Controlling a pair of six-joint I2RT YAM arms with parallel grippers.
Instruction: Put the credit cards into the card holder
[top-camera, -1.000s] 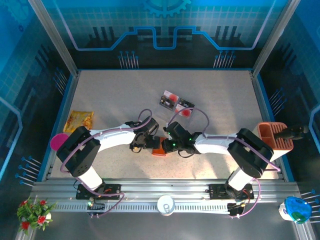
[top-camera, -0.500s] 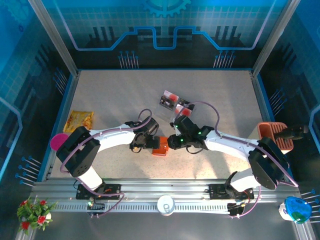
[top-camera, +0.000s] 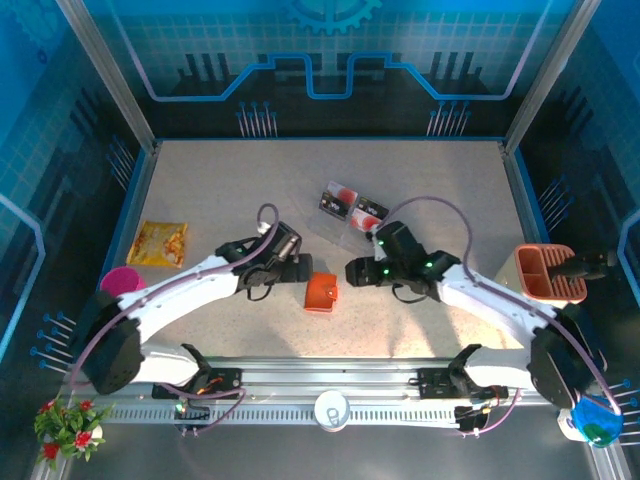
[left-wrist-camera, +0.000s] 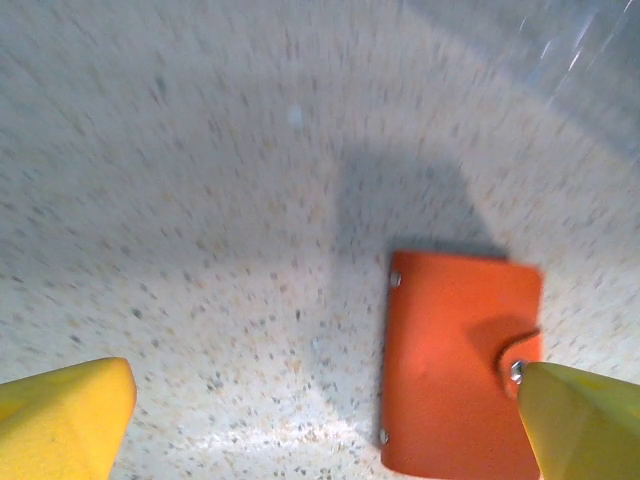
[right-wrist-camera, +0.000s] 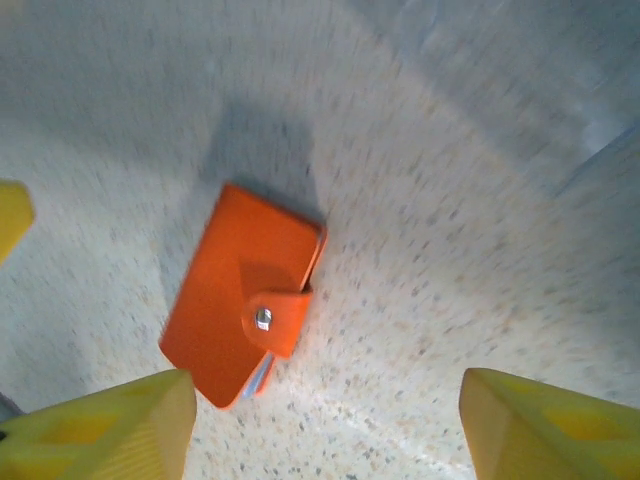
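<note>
The card holder (top-camera: 321, 292) lies flat and closed on the table (top-camera: 450, 180), orange cover up. Its strap is snapped shut over one long edge. In the top view its long axis runs roughly from near to far, slightly tilted. In the right wrist view it lies on a diagonal, with the strap and snap on its right-hand long edge.

The left gripper (top-camera: 300, 268) hangs just beside the card holder on its left and slightly beyond it. Its jaws are spread wide with nothing between them. In the left wrist view the card holder (left-wrist-camera: 460, 360) sits close to the right yellow finger (left-wrist-camera: 585, 425).

The right gripper (top-camera: 352, 272) hovers just beside the card holder on its right, also spread wide and empty. In its wrist view the card holder (right-wrist-camera: 240, 295) lies just above the left finger (right-wrist-camera: 120, 425).

Four credit cards (top-camera: 352, 205) lie in two side-by-side pairs beyond the card holder, apart from it and from both grippers.
</note>
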